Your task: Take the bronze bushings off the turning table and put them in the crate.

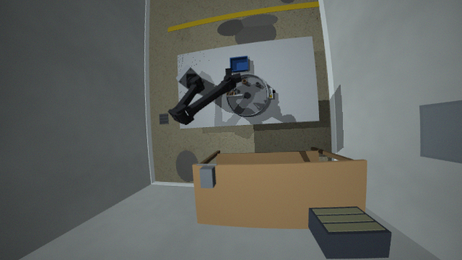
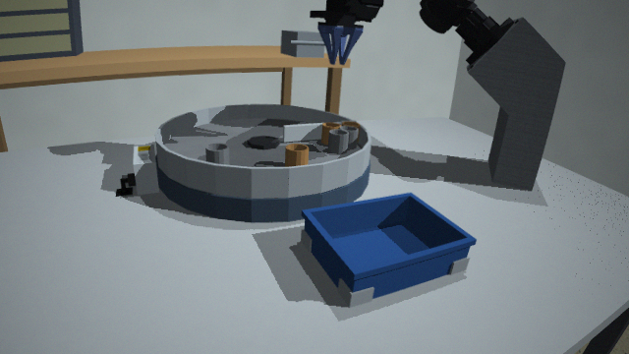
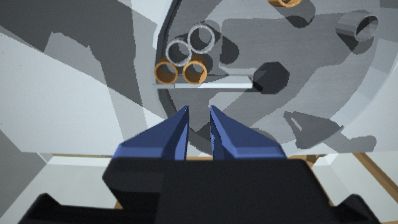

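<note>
Colours here: the turntable (image 2: 275, 179) is pale grey up top with a dark slate-blue band round the bottom. Inside it sit orange-bronze bushings (image 2: 296, 154) and plain grey steel ones (image 2: 216, 153). Lower right of the exterior view there's a bright blue crate (image 2: 388, 267) with light grey corner feet. The gripper (image 3: 198, 131) has blue fingers on a black body, the arm (image 1: 202, 99) is black too. White table (image 2: 98, 275), and a yellow stripe (image 1: 242, 14) on the speckled tan floor.
</note>
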